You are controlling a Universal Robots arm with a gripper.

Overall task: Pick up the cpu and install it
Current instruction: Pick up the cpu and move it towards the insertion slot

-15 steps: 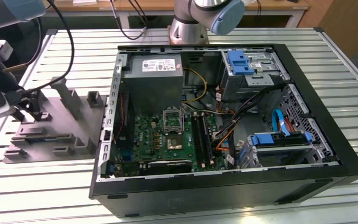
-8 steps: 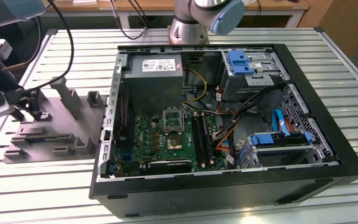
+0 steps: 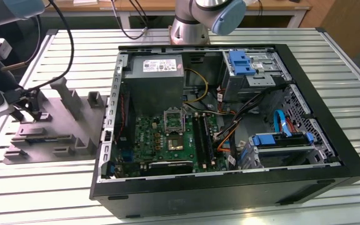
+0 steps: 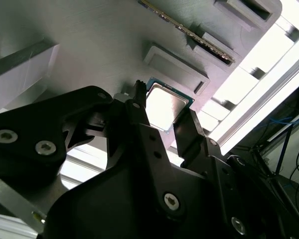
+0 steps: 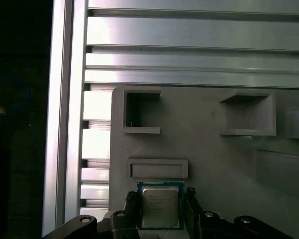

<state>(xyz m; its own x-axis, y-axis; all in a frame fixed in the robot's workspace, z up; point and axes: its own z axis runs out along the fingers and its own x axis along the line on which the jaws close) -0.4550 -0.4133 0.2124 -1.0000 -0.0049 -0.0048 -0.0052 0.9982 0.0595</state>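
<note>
Gripper: the gripper hangs over the grey tray, at the tray's edge on the exterior view's left.
Cpu place: the cpu is held between the fingertips just above the tray beside a low block, close to the tray edge that runs along the table rim.
Key relation: the cpu sits directly between the fingers. It is square, so it has no long axis, and the fingers flank two opposite sides.
Grip: narrow, drawn in to the cpu's width, and it looks closed on its edges.
Tray pockets: two square pockets nearby hold nothing visible.
Case: the open computer case holds a green board with its socket, well apart from the tray.
</note>
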